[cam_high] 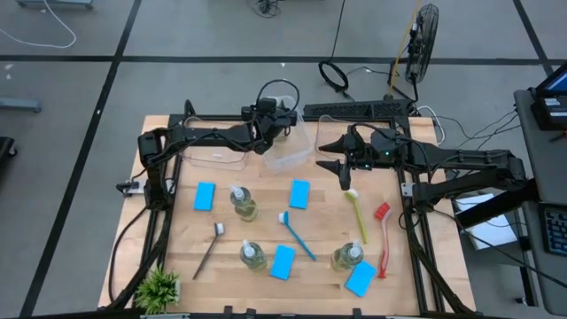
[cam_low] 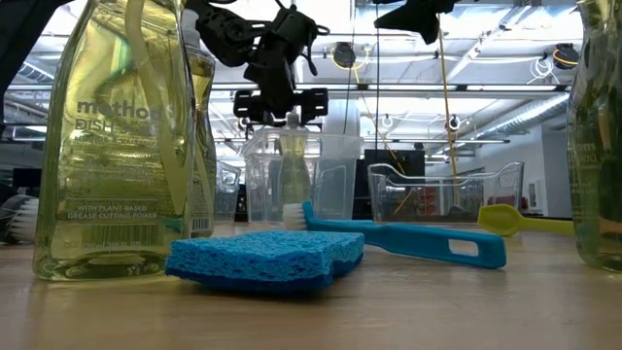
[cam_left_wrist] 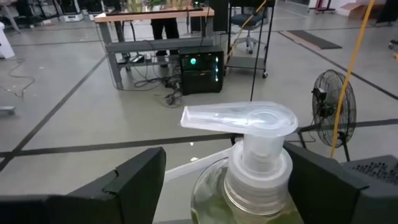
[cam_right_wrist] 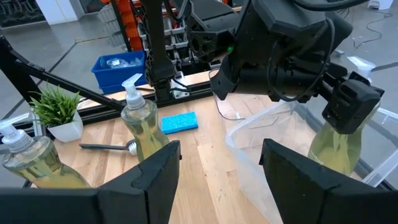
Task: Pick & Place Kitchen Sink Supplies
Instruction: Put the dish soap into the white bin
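Reaching in from the left of the high view, the left arm is stretching across the upper part of the table, its left gripper (cam_high: 273,127) hanging over a clear bin (cam_high: 292,152) near upper centre, while the right gripper (cam_high: 346,171) is hovering just right of that bin, above the head of the yellow brush (cam_high: 356,215). Below them three soap bottles (cam_high: 243,203), four blue sponges (cam_high: 299,193), a blue brush (cam_high: 298,236), a red brush (cam_high: 383,239) and a dark grey brush (cam_high: 209,250) are lying spread over the wood, with a potted plant (cam_high: 159,288) at lower left. Looking level across the table, the low view is showing what the overhead one hides: a fourth bottle (cam_low: 294,173) is standing inside the bin (cam_low: 330,180) at centre, directly under the left gripper (cam_low: 282,100), and a second clear bin (cam_low: 447,192) is sitting to its right. In the left wrist view the fingers (cam_left_wrist: 134,180) are standing spread on either side of that bottle's white pump (cam_left_wrist: 245,119), apart from it, so it is released. In the right wrist view the right gripper's fingers (cam_right_wrist: 155,171) are standing parted and holding nothing, with the left arm over the bottle (cam_right_wrist: 341,140) in the bin (cam_right_wrist: 261,134) at right.
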Available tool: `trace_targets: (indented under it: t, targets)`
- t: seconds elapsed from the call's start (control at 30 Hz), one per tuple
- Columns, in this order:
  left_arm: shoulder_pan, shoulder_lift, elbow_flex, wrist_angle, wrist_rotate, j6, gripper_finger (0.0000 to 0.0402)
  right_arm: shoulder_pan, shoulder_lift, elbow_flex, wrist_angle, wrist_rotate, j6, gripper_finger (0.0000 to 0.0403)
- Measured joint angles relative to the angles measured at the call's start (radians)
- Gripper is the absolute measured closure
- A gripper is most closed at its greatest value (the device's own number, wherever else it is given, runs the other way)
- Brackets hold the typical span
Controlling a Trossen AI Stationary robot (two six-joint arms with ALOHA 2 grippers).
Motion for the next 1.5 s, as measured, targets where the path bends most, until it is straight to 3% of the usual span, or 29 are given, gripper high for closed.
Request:
trace_targets:
  t: [0.33,0.63,1.23,1.5]
  targets:
    - [0.002,0.000,-0.001,0.003,0.073,0.035,0.0097,0.000,0.000,0.000,0.000,0.000,0.000,0.0190]
    - [0.002,0.000,-0.002,0.003,0.079,0.056,0.0117,0.000,0.000,0.000,0.000,0.000,0.000,0.0190]
    - [0.002,-0.002,-0.003,0.004,0.067,0.062,0.0242,0.000,0.000,0.000,0.000,0.000,0.000,0.0190]
    - [0.002,-0.003,-0.003,0.003,0.068,0.071,0.0263,0.000,0.000,0.000,-0.006,0.000,0.000,0.0190]
